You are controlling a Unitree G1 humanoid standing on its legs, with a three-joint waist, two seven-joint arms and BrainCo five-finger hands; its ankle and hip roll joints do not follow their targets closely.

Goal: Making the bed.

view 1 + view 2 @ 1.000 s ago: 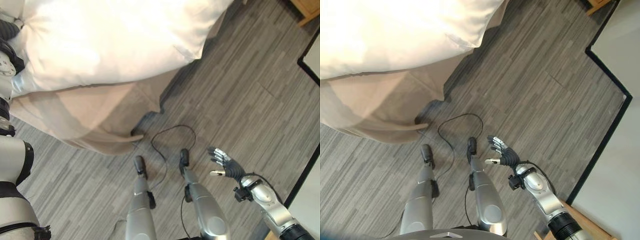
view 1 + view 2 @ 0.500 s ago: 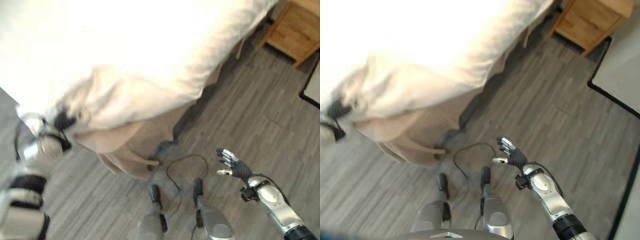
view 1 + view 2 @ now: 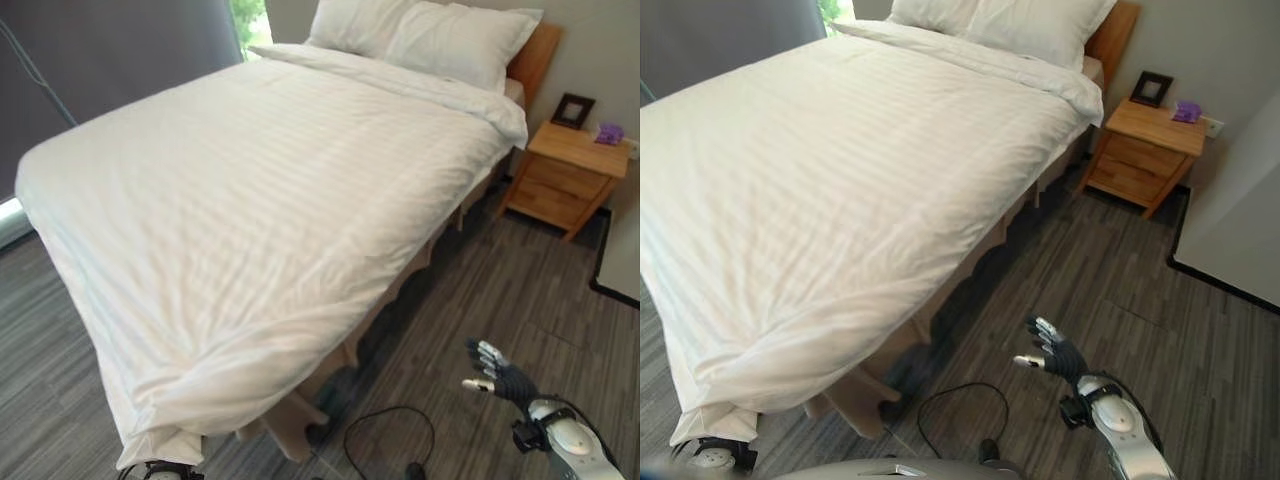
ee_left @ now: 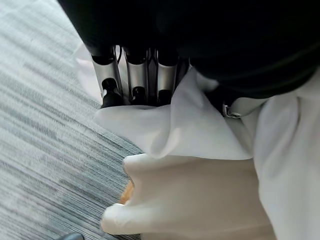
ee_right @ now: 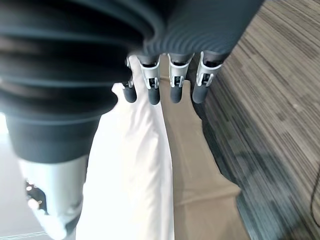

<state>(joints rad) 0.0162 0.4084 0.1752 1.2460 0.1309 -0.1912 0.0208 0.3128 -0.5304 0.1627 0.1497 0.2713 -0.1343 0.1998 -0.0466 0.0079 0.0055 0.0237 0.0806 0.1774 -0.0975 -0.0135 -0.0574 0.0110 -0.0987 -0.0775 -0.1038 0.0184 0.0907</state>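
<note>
While the white duvet (image 3: pixel 250 190) lies spread over the bed (image 3: pixel 535 55), its near corner is pinched in the curled fingers (image 4: pixel 112 82) of the left hand (image 4: pixel 150 65); the right hand (image 3: pixel 500 372) is held spread above the floor (image 3: pixel 520 290).

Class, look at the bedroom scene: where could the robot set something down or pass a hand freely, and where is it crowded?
Free: the wide flat middle of the white duvet, and the grey floor beside the bed, in front of the nightstand, where the right hand hangs open. Crowded: the pillows at the headboard, the nightstand's top with a picture frame, and the duvet's near corner in the left hand.
</note>
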